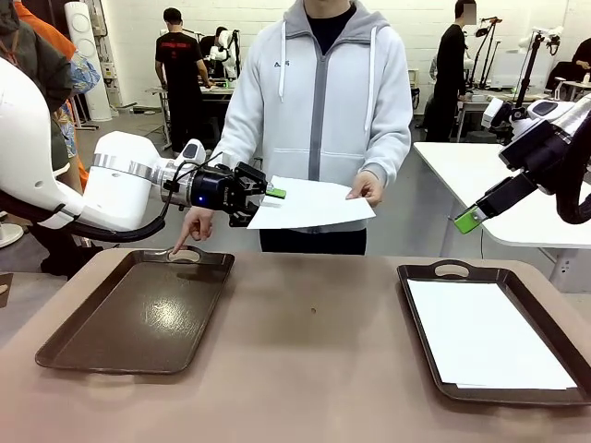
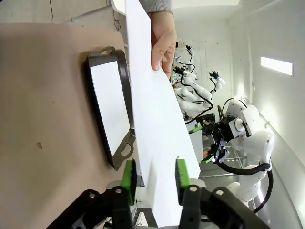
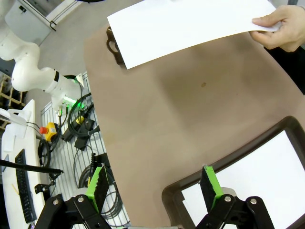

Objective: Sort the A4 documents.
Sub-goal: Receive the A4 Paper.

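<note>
Near right tray holds A4 sheets; near left tray bare. Beyond, left gripper pads straddle the held-out A4 sheet, grip unclear; person's hand holds its far end. Right gripper wide apart, nothing in it.

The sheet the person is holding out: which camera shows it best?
The front view: the held sheet shows whole, between the person's hand and the left end effector. The left wrist view shows it at a slant between the green pads. The right wrist view shows most of it from above, with one corner cut off.
</note>
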Controlling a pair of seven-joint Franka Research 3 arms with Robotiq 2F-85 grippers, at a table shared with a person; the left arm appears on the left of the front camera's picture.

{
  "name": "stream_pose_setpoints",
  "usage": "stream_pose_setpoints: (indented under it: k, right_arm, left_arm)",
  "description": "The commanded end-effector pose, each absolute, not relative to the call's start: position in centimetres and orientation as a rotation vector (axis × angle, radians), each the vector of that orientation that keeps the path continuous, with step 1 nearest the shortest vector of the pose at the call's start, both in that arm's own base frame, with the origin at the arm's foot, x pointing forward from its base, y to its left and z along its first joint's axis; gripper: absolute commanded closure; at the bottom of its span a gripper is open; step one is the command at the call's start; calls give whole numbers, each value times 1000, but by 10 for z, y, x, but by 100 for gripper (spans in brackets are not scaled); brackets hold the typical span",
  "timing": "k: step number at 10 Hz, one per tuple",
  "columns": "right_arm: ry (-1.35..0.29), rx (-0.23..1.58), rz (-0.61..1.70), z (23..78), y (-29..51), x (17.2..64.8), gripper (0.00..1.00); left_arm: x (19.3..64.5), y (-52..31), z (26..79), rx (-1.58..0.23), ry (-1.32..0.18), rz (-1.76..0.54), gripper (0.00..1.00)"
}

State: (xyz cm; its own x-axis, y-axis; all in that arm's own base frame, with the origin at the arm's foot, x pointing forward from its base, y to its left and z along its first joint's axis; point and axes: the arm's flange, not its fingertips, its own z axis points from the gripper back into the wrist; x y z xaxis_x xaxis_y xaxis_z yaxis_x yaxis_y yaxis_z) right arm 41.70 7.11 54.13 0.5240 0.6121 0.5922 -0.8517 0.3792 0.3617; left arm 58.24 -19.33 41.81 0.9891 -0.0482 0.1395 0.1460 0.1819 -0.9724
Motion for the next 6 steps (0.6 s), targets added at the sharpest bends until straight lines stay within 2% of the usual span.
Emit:
stream_pose_setpoints:
  k: [1,3,6]
  right_arm:
    - [-396,707,970,541,71,417,0]
    - [-396,707,970,541,71,417,0]
    - [-396,707,970,541,71,417,0]
  left_arm:
    - [582,-192,416,-1380,-132,-105,79]
    - [581,-192,414,-1386,-137,-89,99]
    - [580,-193,414,-1396,-140,-83,100]
